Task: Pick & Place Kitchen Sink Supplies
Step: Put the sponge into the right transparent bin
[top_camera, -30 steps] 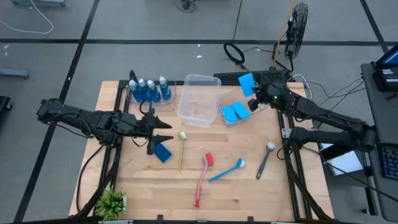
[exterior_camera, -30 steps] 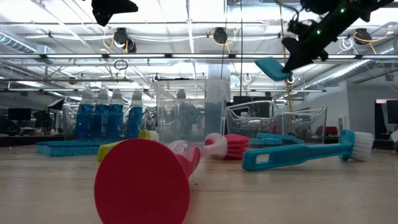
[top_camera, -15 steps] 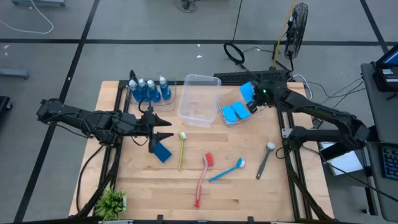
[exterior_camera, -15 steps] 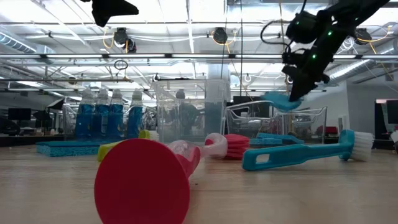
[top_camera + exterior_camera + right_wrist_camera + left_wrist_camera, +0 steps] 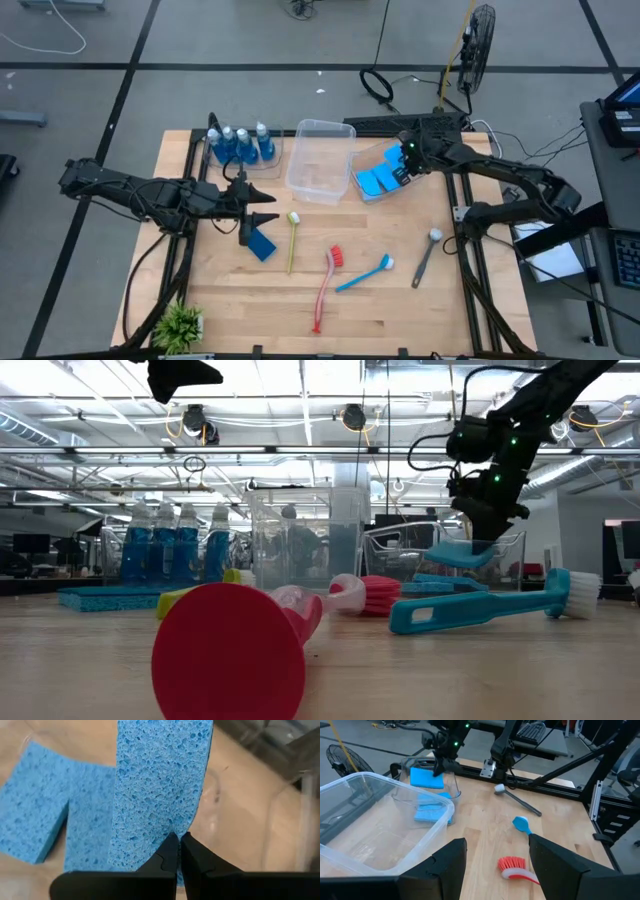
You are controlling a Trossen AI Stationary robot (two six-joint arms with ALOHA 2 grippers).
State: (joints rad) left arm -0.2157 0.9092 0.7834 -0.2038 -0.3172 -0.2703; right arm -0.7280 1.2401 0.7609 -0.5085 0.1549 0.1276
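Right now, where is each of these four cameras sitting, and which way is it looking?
High: overhead, straight down; both arms, table.
Low: table height, looking level; red brush close, right gripper above.
Left wrist: past its open fingers over a clear tub.
Right wrist: past shut fingers pinching a blue sponge.
All show that sponge.

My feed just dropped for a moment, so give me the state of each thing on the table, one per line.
right pincer: shut on a sponge, over the small tub
held sponge: pinched at one edge, above two sponges in the tub
small tub: holds two sponges
large tub: empty, upright
left pincer: open, holding nothing
loose sponge: flat on the table
bottles: upright, capped
brushes: lying on the table
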